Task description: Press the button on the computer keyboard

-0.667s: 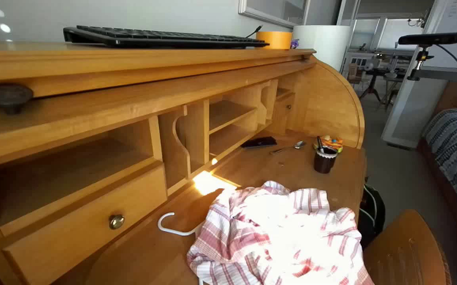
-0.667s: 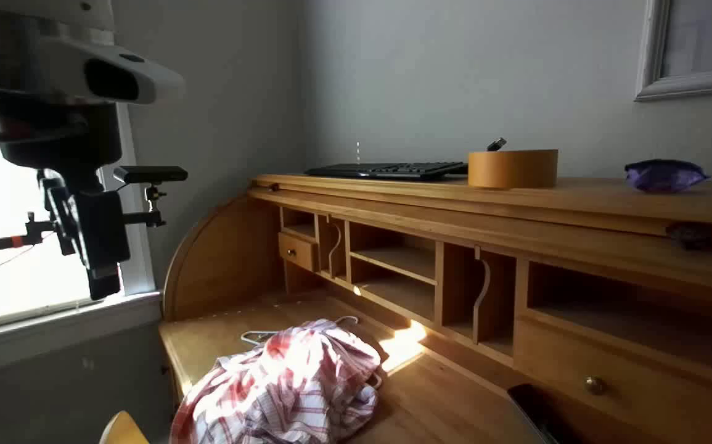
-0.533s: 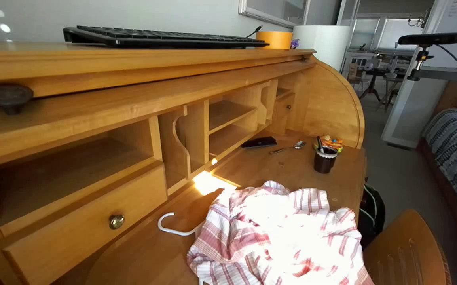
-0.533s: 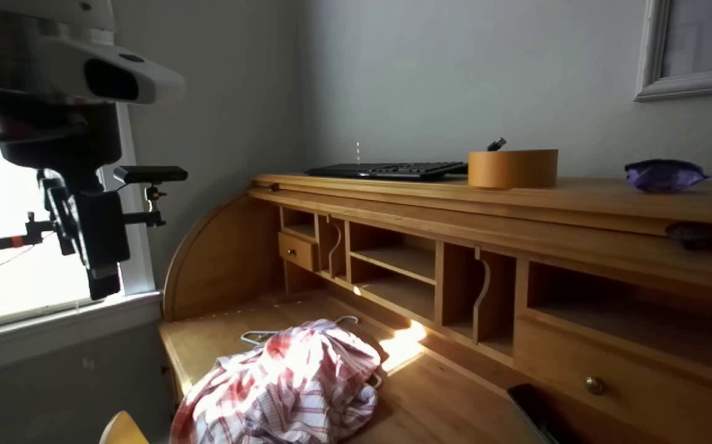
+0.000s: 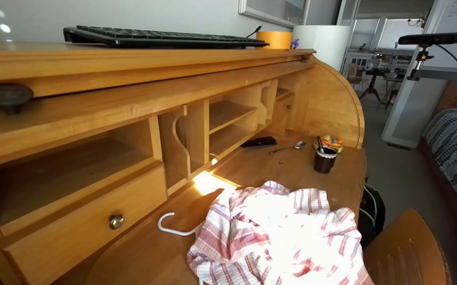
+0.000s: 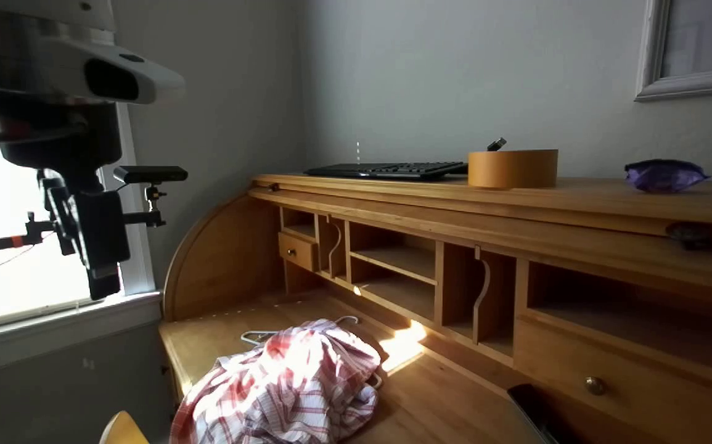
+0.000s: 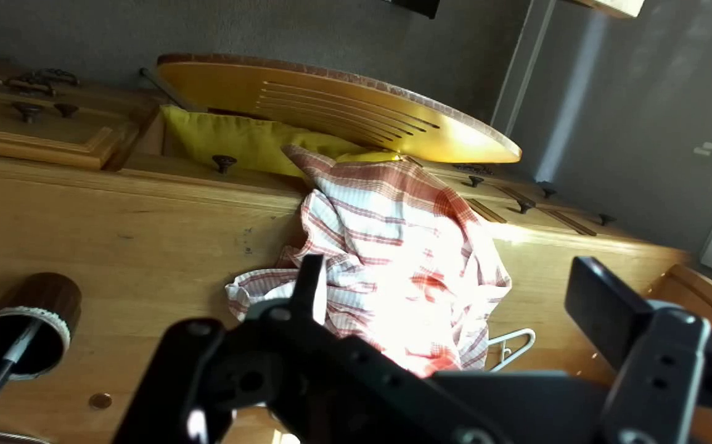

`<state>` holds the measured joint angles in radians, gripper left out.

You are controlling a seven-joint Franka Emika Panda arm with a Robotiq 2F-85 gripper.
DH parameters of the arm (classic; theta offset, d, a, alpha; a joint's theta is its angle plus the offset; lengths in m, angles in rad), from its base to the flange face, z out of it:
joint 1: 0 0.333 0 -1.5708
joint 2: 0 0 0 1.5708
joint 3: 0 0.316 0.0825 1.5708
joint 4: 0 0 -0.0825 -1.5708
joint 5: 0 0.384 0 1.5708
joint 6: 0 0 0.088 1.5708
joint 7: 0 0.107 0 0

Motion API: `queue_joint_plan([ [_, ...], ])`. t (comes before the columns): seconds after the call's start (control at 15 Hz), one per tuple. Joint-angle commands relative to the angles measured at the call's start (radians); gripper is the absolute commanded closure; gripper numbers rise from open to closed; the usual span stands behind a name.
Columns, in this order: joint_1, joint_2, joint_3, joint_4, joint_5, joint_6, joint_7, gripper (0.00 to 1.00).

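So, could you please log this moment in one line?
tool: open, holding nothing; computer keyboard: atop roll-top desk; keyboard contact: none

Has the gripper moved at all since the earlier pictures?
No. In an exterior view, the gripper lines up with the same stretch of windowsill as in both earlier pictures, so I see no shift in any direction.

Bright white light is falling on the big brown wooden table; a flat grey wall is standing behind it.

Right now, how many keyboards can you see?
1: the black keyboard, on top of the wooden desk, near the orange cylinder. Others could be hidden from view.
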<state>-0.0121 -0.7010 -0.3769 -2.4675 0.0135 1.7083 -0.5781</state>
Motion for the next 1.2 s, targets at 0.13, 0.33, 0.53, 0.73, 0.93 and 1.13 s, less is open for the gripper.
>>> queue_joint_plan([
  [0.13, -0.008, 0.025, 0.029, 0.015, 0.02, 0.001, 0.003, 0.0],
  [0.33, 0.037, 0.056, 0.078, 0.07, 0.087, 0.002, 0.022, 0.0],
  [0.53, 0.093, 0.117, 0.147, 0.161, 0.172, 0.045, 0.037, 0.0],
  [0.73, 0.129, 0.225, 0.217, 0.28, 0.211, 0.12, 0.093, 0.0],
  [0.93, 0.144, 0.342, 0.272, 0.42, 0.245, 0.181, 0.167, 0.0],
  [1.13, 0.135, 0.442, 0.313, 0.559, 0.251, 0.236, 0.235, 0.0],
])
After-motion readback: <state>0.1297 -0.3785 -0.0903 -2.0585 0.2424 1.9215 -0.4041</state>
